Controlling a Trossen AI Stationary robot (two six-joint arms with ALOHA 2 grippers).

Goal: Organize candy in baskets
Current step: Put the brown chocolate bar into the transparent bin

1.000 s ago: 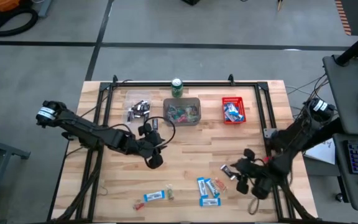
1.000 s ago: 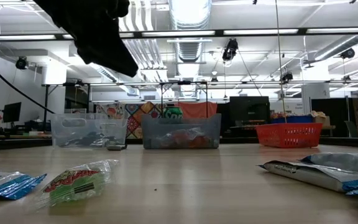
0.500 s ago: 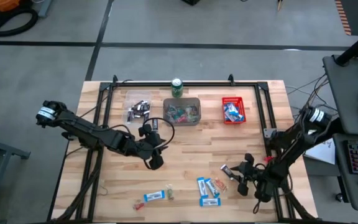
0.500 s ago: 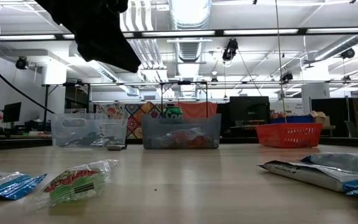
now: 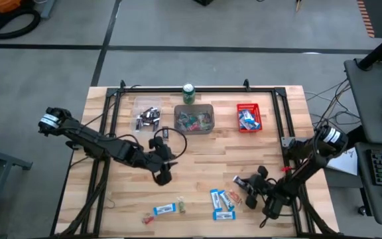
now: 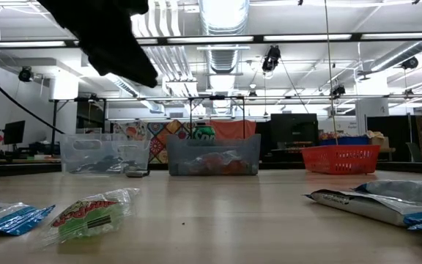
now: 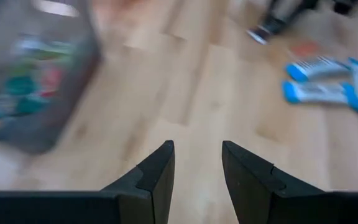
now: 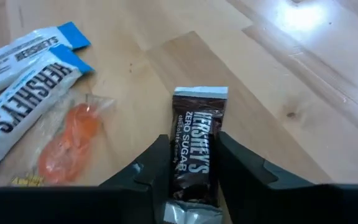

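A dark brown mini bar (image 8: 194, 146) lies flat on the wooden table at the near right, with my right gripper (image 8: 192, 158) (image 5: 245, 186) down over it, one finger on each long side. My left gripper (image 7: 197, 155) (image 5: 164, 174) hangs open and empty above the table's middle. At the far side stand three baskets: a clear one (image 5: 148, 114) holding dark bars, a grey one (image 5: 194, 118) holding small coloured pieces, and a red one (image 5: 249, 117) holding blue-and-white bars. Two blue-and-white bars (image 8: 27, 87) and an orange wrapped sweet (image 8: 73, 140) lie beside the dark bar. My right gripper has the dark bar's two long sides (image 8: 178, 163) between its two fingers, close to the bar's near crimped end (image 8: 185, 214). The fingers slant down from the table's right side and lie along the bar. The bar rests flat on the table.
A green can (image 5: 189, 93) stands behind the grey basket. More loose candy lies near the front edge: blue-and-white bars (image 5: 223, 202), another bar (image 5: 164, 209) and a small piece (image 5: 182, 207). A black frame (image 5: 197, 88) runs round the table's far part.
My right gripper has come down from above the table's near right onto the dark bar, tipping and rolling a little on the way; its fingers now stand at table level on either side of the bar. The bar has stayed where it lay.
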